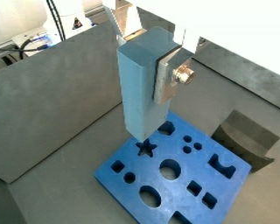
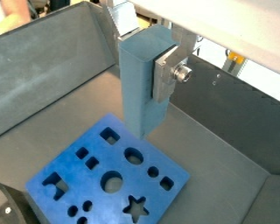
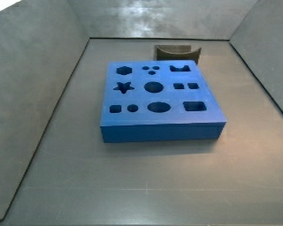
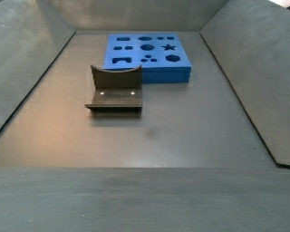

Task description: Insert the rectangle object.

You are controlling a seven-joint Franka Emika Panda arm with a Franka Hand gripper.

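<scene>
The gripper (image 1: 146, 77) shows only in the wrist views (image 2: 145, 74). It is shut on the rectangle object (image 1: 140, 92), a pale sky-blue block that hangs upright between the silver fingers (image 1: 168, 80). It also shows in a wrist view (image 2: 143, 87) with one finger (image 2: 166, 77) on its side. The block's lower end hangs well above the dark-blue board (image 1: 113, 166), near the edge with the star hole. The board (image 2: 78, 175) lies flat on the floor in both side views (image 3: 138, 97) (image 4: 166, 76). Neither gripper nor block shows in the side views.
The dark fixture (image 4: 113, 91) stands on the floor beside the board and shows in the other views (image 3: 173, 51) (image 1: 250, 140) (image 2: 14, 206). Grey walls (image 3: 38, 97) slope up round the floor on all sides.
</scene>
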